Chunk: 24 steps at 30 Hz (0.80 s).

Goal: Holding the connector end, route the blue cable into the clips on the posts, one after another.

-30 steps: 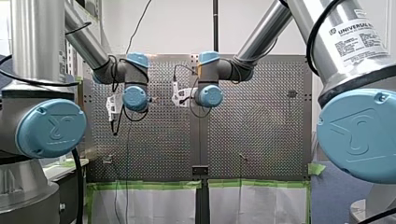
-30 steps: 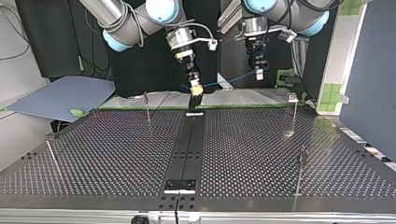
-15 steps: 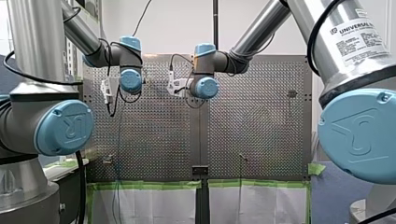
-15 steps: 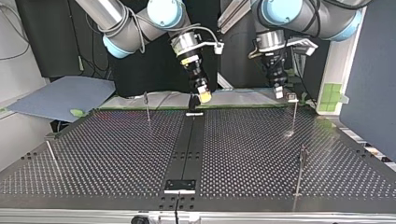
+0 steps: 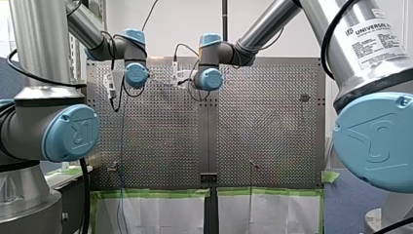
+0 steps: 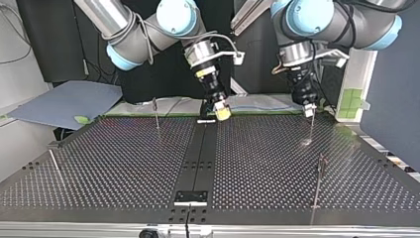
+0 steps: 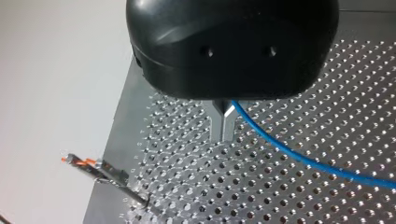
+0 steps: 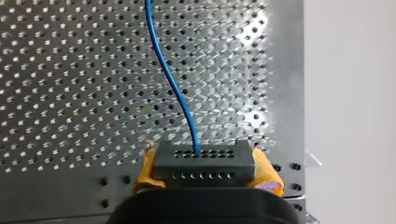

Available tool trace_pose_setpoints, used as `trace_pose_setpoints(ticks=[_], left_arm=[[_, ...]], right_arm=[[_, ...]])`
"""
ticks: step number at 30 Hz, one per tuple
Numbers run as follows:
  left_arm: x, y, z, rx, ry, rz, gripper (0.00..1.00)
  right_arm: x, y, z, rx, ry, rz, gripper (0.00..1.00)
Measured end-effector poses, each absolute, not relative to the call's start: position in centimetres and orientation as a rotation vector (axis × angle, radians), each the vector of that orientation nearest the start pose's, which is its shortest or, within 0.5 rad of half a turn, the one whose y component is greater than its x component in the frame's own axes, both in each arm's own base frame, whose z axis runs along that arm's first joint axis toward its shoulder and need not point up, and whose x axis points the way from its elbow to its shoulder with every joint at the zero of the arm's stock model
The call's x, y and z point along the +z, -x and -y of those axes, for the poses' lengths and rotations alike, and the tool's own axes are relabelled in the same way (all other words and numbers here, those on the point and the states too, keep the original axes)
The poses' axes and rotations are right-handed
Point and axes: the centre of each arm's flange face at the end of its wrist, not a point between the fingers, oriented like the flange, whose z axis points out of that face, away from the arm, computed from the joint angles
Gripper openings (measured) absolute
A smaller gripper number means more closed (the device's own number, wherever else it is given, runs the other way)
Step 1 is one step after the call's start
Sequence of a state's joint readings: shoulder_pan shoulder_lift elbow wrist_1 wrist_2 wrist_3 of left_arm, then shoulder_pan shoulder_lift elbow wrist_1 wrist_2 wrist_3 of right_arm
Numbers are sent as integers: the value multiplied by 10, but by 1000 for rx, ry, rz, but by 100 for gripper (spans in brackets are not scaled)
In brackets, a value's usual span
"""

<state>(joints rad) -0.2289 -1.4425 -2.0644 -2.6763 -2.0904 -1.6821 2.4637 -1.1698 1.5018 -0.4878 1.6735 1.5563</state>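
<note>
Blue cable pinched in left claw, connector clamped by right claw; post clips seemingly all unthreaded, routing ahead.

Left wrist view: the blue cable is cut off by the frame edge beside the left gripper, whose black housing hides its finger roots. Right wrist view: the connector covers the inner pad faces of the right gripper, and the cable runs out of frame ahead. Top view: the cable is too thin to trace.
</note>
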Motion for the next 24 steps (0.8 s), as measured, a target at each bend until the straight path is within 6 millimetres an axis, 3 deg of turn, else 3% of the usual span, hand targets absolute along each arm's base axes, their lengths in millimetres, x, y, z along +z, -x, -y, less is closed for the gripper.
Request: trace_pose_setpoints(ticks=[11,24], left_arm=[[385,-392,168,88,349,-1410,0],[421,-403,159,90,357,-1370,0]], right_arm=[[381,-595,320,1949,-1576,647,0],[396,-600,323,2034,-1565,660,0]])
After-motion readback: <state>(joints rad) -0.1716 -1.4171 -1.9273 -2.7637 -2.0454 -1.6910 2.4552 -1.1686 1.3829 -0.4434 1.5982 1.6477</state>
